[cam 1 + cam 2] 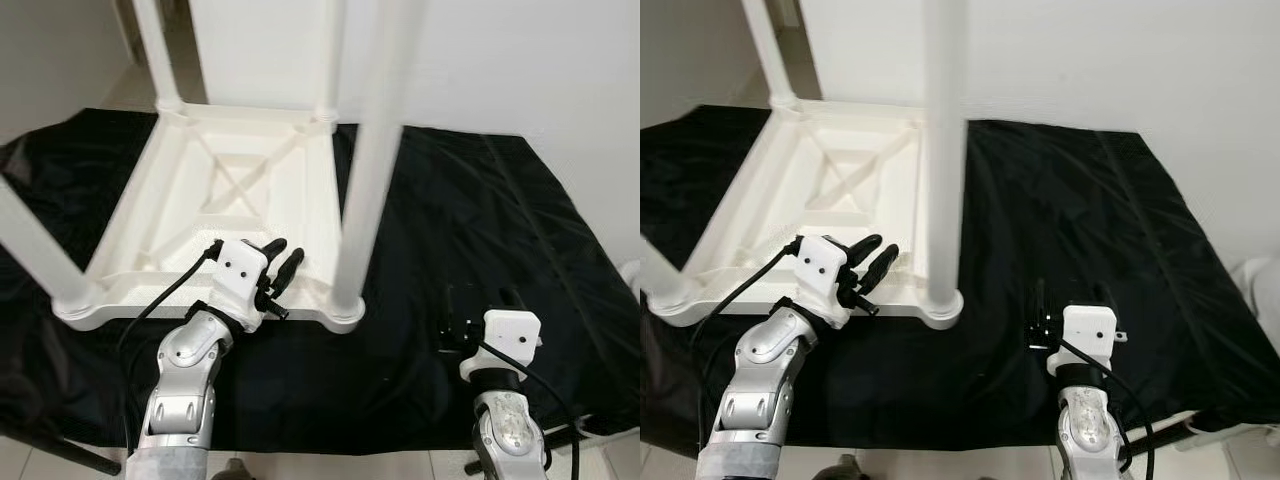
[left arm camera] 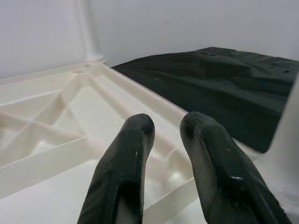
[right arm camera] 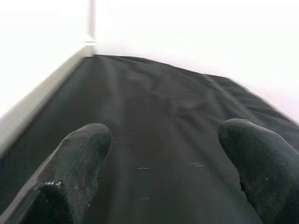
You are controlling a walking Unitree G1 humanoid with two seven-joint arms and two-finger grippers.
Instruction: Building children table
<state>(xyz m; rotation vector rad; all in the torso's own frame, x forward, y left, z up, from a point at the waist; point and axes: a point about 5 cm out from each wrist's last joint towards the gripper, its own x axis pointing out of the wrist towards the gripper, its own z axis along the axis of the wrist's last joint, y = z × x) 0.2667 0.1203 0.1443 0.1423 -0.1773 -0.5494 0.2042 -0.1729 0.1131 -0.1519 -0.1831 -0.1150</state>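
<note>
A white plastic children's table (image 1: 160, 200) lies upside down on a black cloth (image 1: 480, 220). Its ribbed underside faces up. White legs stand in its corners: a near right leg (image 1: 365, 180), a near left leg (image 1: 35, 250) and two far ones. My left gripper (image 1: 282, 258) hovers over the table's near rim, just left of the near right leg. Its fingers (image 2: 135, 140) are a little apart with nothing between them. My right gripper (image 1: 1070, 295) rests low over the bare cloth to the right of the table, open wide and empty (image 3: 168, 140).
A white wall rises behind the table and cloth. The cloth's front edge (image 1: 330, 440) lies close to my body, with pale floor below it. A white object (image 1: 630, 275) peeks in at the far right edge.
</note>
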